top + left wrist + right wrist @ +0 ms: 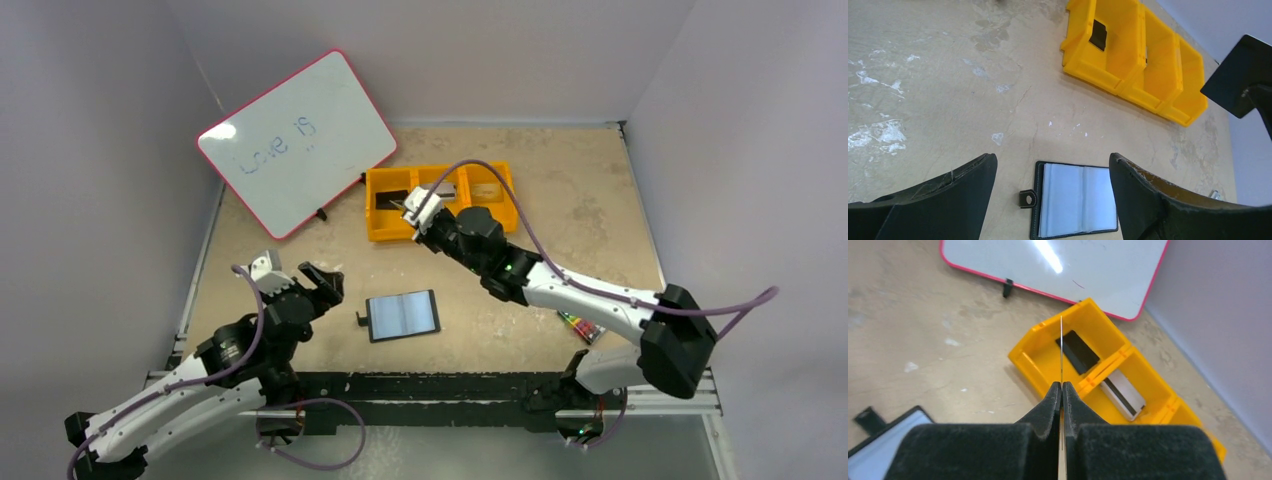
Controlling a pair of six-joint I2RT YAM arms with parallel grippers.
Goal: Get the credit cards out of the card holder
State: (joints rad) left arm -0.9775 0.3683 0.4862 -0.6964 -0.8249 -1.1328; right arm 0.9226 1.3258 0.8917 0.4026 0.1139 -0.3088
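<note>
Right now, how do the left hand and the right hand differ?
The left hand stands open and empty; the right hand is shut on a thin card seen edge-on. The left hand hangs near the open card holder; the right hand is above the orange tray. Both have black fingers.

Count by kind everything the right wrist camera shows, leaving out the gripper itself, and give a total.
Whiteboard: 1
Yellow tray: 1
Card holder: 1
Cards: 3 (black card, silvery card, held card)
Total: 6
</note>
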